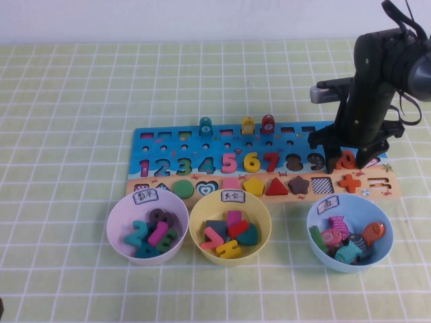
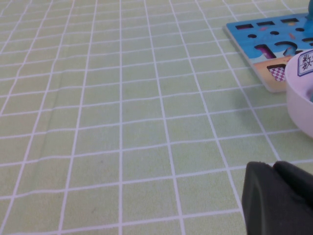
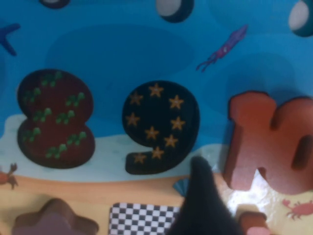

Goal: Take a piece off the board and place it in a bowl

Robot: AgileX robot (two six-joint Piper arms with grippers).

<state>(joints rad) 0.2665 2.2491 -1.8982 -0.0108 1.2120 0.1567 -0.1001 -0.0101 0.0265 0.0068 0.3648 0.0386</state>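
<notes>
The orange-red "10" piece (image 1: 347, 160) (image 3: 269, 142) sits at the right end of the number row on the blue and tan board (image 1: 168, 145) (image 3: 122, 44). My right gripper (image 1: 352, 161) is lowered over it and open, with one finger on each side of the piece. In the right wrist view one dark finger (image 3: 200, 200) stands just beside the piece's edge, with a small gap between them. The pale pink-lilac bowl (image 1: 116, 222) (image 2: 298, 105), holding several number pieces, stands in front of the board's left end. My left gripper (image 2: 279, 196) hovers low over the cloth left of the board, shut and holding nothing.
A yellow bowl (image 1: 199, 219) and a light blue bowl (image 1: 313, 225), both with pieces in them, stand in front of the board. An orange plus sign (image 1: 349, 182) lies just in front of the "10". Small pegs (image 1: 248, 125) stand on the board's far edge.
</notes>
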